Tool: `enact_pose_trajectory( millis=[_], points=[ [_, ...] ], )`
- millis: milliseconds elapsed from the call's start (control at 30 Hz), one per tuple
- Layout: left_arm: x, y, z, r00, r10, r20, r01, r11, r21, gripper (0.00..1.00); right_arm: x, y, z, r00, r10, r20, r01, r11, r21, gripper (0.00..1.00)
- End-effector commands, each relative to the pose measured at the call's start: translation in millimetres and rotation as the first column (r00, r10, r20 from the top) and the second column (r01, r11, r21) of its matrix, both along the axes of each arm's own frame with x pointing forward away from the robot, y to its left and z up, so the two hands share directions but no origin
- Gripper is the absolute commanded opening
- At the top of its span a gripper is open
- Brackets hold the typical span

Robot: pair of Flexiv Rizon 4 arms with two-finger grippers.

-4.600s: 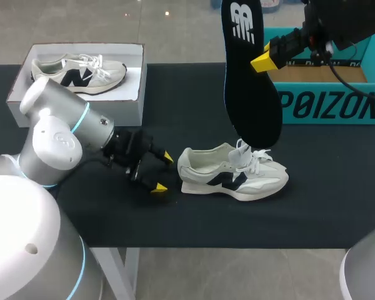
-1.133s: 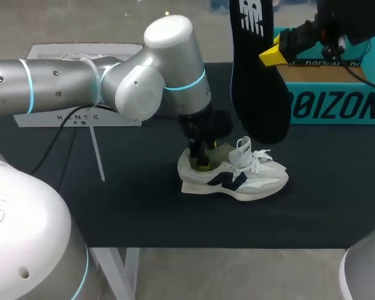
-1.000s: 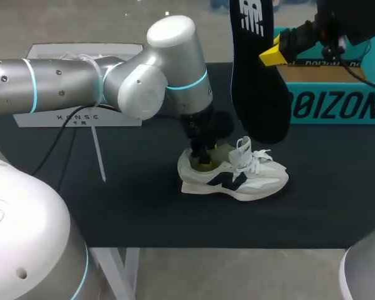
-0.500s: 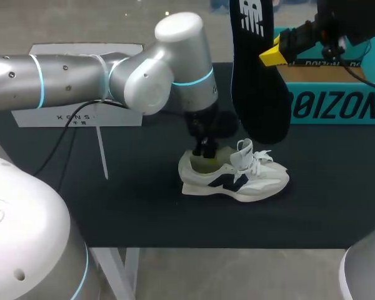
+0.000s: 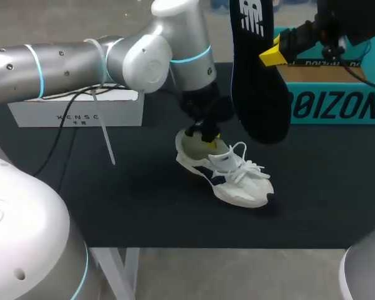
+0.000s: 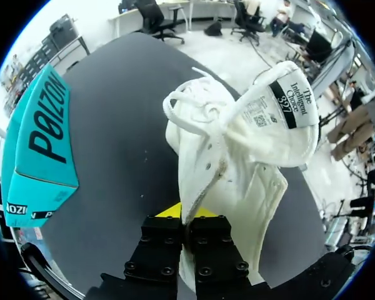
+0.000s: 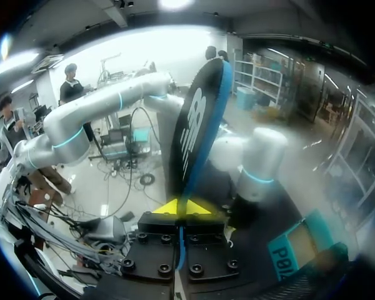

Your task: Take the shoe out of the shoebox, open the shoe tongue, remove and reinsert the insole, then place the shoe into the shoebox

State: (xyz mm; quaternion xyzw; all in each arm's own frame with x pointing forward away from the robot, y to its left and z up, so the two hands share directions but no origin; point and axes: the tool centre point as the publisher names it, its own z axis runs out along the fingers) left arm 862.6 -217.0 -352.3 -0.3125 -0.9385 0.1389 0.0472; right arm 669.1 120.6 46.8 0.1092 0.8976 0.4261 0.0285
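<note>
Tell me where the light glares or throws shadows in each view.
Head view: even light, soft shadow beside the shoe on the table. Left wrist view: shoe brightly lit, no hard shadow. Right wrist view: strong overhead glare behind the dark insole.

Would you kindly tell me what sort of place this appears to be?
Likely a robotics lab workbench: on a black table, the left gripper pinches a white shoe, the right gripper holds its insole, a teal shoebox behind.
</note>
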Motion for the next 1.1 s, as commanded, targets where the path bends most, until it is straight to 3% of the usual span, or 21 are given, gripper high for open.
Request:
enact_pose_trajectory(
  millis=[33, 133, 333, 700, 1100],
  points=[
    [14.6, 12, 29, 0.978, -0.203, -0.039, 0.206, 0.975, 0.088, 0.00, 2.1, 2, 1, 1.000, 0.001, -0.003, -0.001, 1.000, -0.004, 0.00],
    [30.3, 16, 38, 0.944, -0.321, -0.075, 0.327, 0.941, 0.089, 0.00, 2.1, 2, 1, 1.000, 0.001, -0.003, -0.001, 1.000, -0.004, 0.00],
    [39.4, 16, 51, 0.826, -0.547, -0.132, 0.560, 0.825, 0.083, 0.00, 2.1, 2, 1, 1.000, 0.001, -0.003, -0.001, 1.000, -0.004, 0.00],
    [13.3, -10, 28, 0.667, -0.732, -0.135, 0.745, 0.657, 0.119, 0.00, 2.1, 2, 1, 1.000, 0.001, -0.003, -0.001, 1.000, -0.004, 0.00],
    [-6.1, -44, 8, 0.599, -0.793, -0.110, 0.801, 0.588, 0.114, 0.00, 2.1, 2, 1, 1.000, 0.001, -0.003, -0.001, 1.000, -0.004, 0.00]
  ],
)
